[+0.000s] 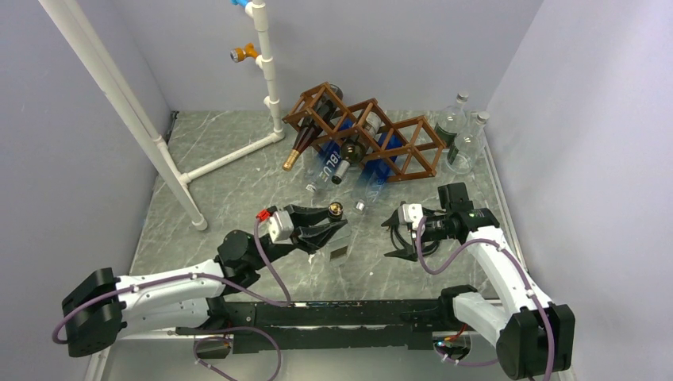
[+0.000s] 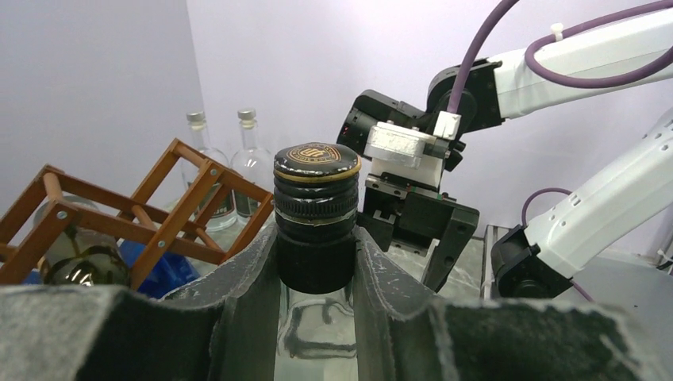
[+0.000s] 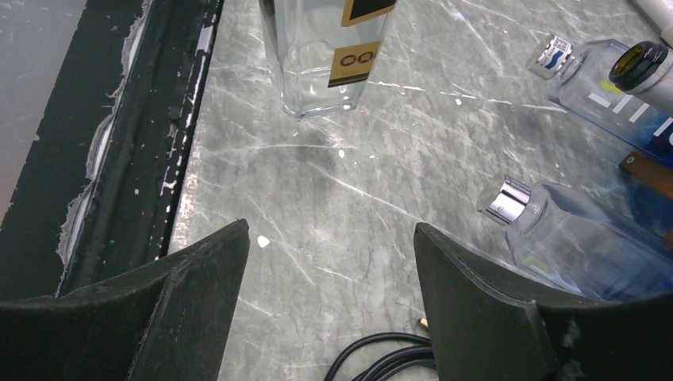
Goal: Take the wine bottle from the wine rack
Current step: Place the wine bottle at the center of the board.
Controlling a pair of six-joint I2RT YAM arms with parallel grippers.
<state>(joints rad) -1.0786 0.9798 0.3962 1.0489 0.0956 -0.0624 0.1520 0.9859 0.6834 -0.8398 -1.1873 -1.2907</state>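
Note:
The brown wooden wine rack stands at the back of the table and still holds several bottles lying with their necks toward me. It also shows in the left wrist view. My left gripper is shut on the neck of a clear wine bottle with a black and gold cap. The bottle is upright, out of the rack, and its base hangs a little above the table. My right gripper is open and empty just right of it, above bare marble.
A white pipe frame stands at the left and back. Clear bottles stand upright right of the rack. Two bluish bottles lie by my right gripper. A black cable lies under it.

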